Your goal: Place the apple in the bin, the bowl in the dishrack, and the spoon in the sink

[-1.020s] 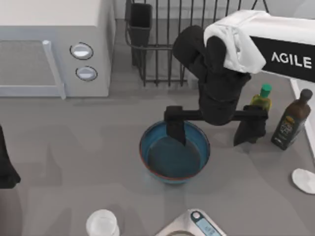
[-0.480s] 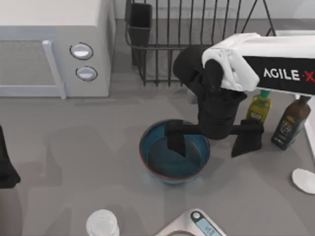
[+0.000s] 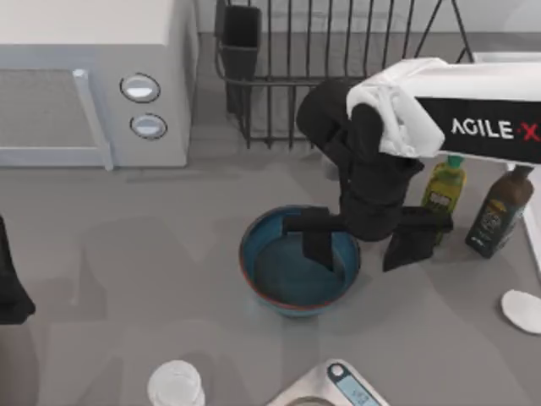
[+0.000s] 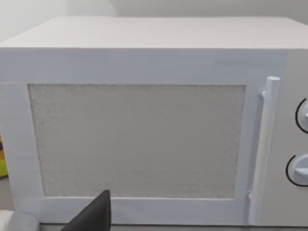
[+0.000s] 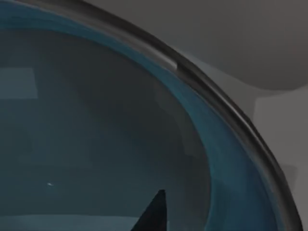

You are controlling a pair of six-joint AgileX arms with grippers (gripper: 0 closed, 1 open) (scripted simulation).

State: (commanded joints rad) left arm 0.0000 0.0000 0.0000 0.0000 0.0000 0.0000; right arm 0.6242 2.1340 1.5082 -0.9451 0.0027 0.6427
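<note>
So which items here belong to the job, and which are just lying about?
Job:
- bowl, right pincer straddling its rim, open
- dishrack
- spoon
- sink rim
- left pincer, parked at the table's left edge

Lying about:
- microwave
- two bottles
- white cup
- scale

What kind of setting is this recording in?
Most likely a simulated kitchen counter: a white microwave beside a black dishrack, oil bottles at the right, and a blue bowl under the right gripper.

Bottles (image 3: 473, 203) crowding right of bowl (image 3: 279, 283)
</note>
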